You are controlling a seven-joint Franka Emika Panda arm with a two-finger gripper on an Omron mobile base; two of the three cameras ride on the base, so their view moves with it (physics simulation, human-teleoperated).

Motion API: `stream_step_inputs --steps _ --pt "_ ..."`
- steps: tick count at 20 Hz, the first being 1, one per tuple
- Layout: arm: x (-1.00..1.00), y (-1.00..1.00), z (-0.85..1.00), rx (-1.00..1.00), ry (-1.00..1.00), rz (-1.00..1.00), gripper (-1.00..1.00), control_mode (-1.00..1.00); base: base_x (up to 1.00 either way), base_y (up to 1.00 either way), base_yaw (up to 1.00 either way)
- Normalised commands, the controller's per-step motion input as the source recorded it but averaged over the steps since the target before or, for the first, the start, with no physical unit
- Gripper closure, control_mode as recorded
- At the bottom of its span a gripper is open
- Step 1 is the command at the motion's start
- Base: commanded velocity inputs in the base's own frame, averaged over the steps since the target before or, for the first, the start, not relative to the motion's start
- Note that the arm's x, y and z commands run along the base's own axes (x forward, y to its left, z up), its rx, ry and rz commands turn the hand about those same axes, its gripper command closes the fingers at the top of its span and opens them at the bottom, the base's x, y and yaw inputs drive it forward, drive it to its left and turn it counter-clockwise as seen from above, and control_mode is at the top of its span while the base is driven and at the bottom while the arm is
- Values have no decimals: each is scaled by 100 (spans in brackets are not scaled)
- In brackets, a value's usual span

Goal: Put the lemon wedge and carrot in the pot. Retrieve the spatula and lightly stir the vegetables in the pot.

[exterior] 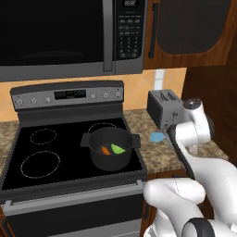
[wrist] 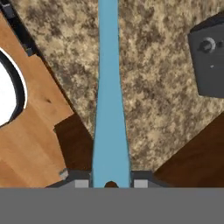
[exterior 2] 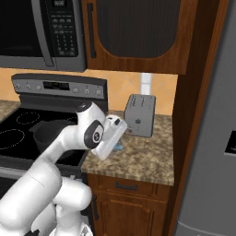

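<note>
Jaws pinch the spatula (wrist: 109, 109), one tip either side of its handle end; long axis runs straight out ahead over the worktop (wrist: 162, 96). Lemon wedge (exterior: 118, 148) and carrot (exterior: 106, 150) lie in the pot (exterior: 111, 149), left of the hand.

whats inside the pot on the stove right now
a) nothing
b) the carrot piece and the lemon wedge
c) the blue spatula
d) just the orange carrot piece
b: in the left base view the dark pot on the stove holds the orange carrot next to the yellow-green lemon wedge, while the blue spatula sits between the fingers over the granite counter.
</note>
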Motion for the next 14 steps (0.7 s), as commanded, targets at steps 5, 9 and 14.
stream_step_inputs --steps 5,9,14 --pt "-4 16 100 -22 1 42 100 -100 0 0 0" --pt "11 98 100 -29 7 23 100 -100 0 0 0" --pt "11 91 75 -29 5 5 100 -100 0 0 0"
